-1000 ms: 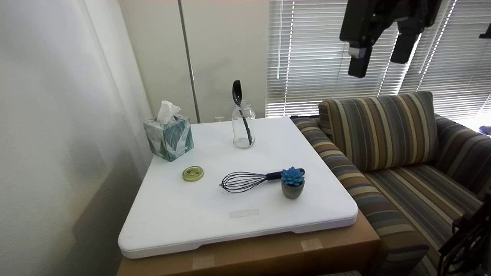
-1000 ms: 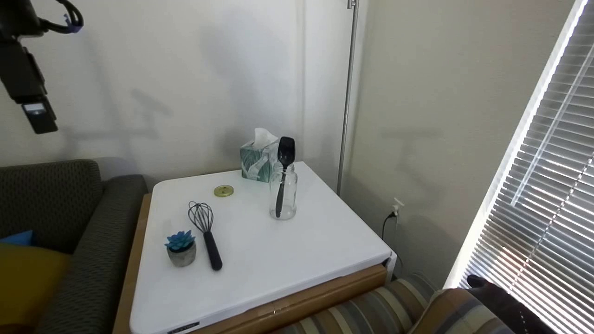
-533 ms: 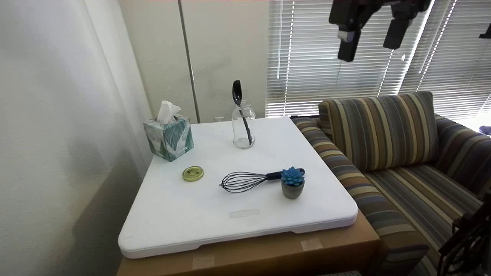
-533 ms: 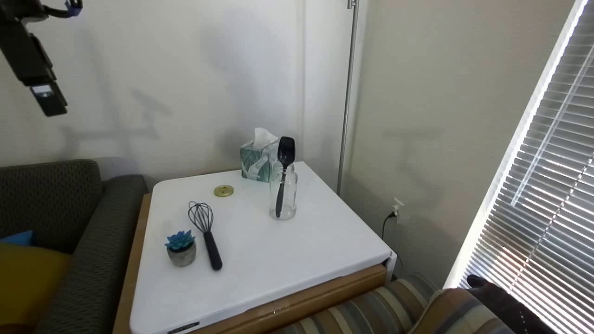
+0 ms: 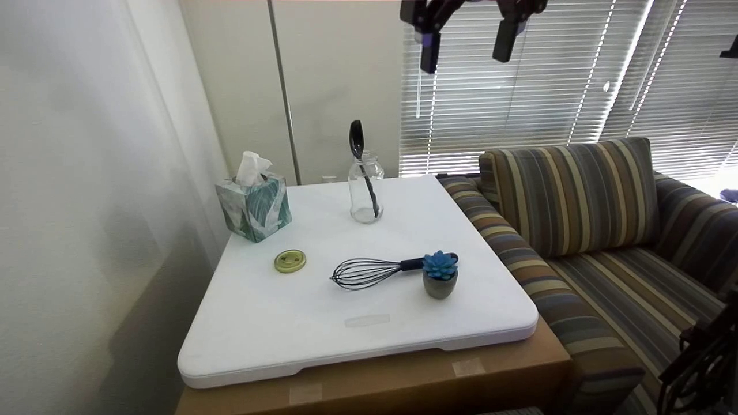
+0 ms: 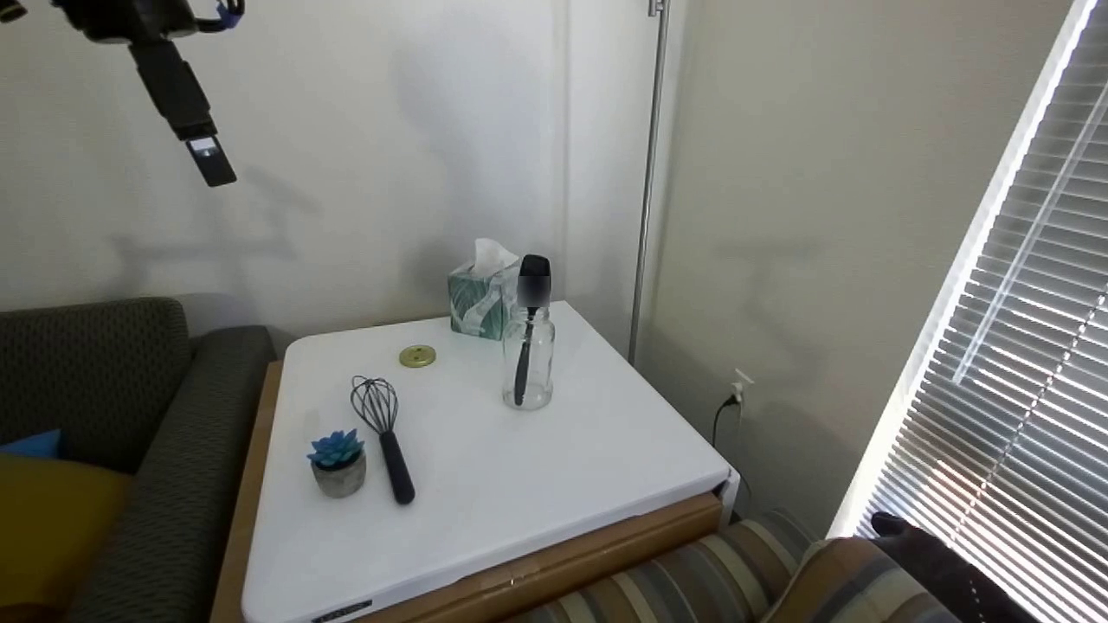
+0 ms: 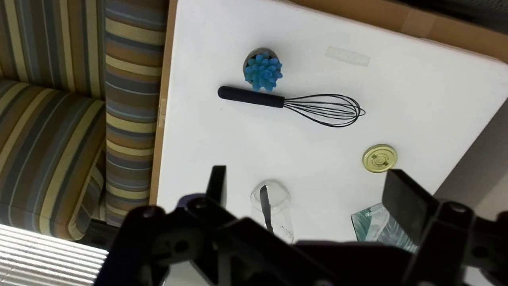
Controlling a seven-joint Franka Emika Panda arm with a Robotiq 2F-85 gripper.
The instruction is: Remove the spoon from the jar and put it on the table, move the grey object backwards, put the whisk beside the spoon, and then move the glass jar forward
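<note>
The spoon (image 5: 357, 147) — slim, black, oval-headed — leans inside the clear glass jar (image 6: 539, 368) and sticks out above it. I have my gripper (image 5: 465, 67) higher than that jar, spread wide, holding nothing; the wire-looped whisk (image 7: 278, 100) lies well apart from the jar.

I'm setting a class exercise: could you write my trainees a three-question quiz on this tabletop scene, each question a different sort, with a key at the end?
1. True or false: the whisk lies on the white table, its handle beside the grey plant pot.

2. Multiple choice: what is in the glass jar?
A: the whisk
B: the yellow-green disc
C: the black spoon

3. Short answer: is the end effector open or shut, and does it hold anything?

Key:
1. True.
2. C.
3. Open, holding nothing.
</note>
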